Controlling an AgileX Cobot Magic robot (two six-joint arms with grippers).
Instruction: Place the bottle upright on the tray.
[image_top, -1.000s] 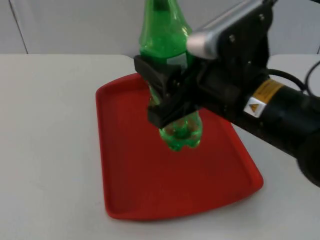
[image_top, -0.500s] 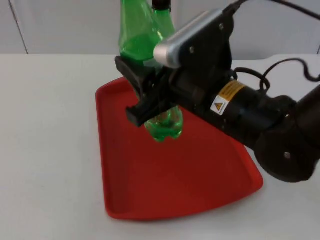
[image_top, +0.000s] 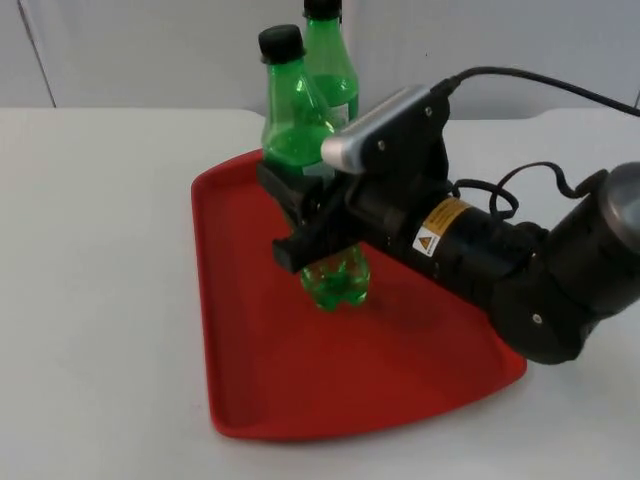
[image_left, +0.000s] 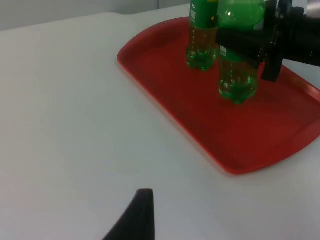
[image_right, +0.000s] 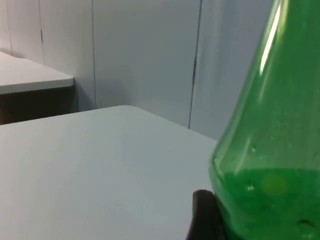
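The right gripper was clamped around the middle of a green bottle, its black fingers pressed against either side of the body. The bottle stood nearly upright, leaning a little, with its black cap on top and its lobed base at the floor of the red tray; whether the base rested on the tray or hung just above it could not be told. From the right wrist, the bottle's green shoulder rose close beside a black fingertip. A 2nd green bottle stood upright on the tray just behind the held one, near the tray's far edge. The tray lay on the white table. The left gripper waited well apart from the tray, above bare table; whether its fingers were open could not be told.
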